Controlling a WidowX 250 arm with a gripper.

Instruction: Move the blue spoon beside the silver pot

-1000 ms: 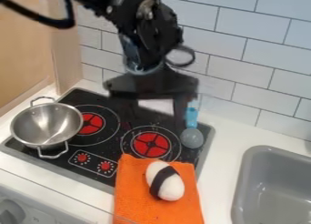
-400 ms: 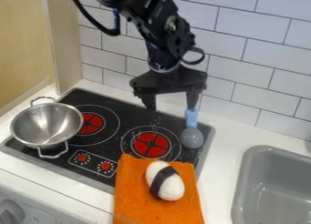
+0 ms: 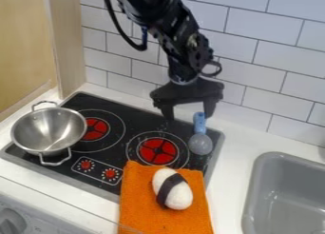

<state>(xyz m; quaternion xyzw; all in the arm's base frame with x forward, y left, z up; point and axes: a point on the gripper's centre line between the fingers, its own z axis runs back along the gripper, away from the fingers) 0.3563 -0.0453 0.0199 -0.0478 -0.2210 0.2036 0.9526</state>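
While the empty claw (image 3: pixel 189 116) hangs wide open, a stovetop (image 3: pixel 136 115) lies on the white counter (image 3: pixel 240 145) below wall tiles (image 3: pixel 279 59).

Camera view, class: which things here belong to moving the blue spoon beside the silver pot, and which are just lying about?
In the job:
blue-handled spoon
silver two-handled pot
black two-finger gripper
stovetop beneath spoon and pot

Not needed:
orange towel
white toy with black band
gray sink
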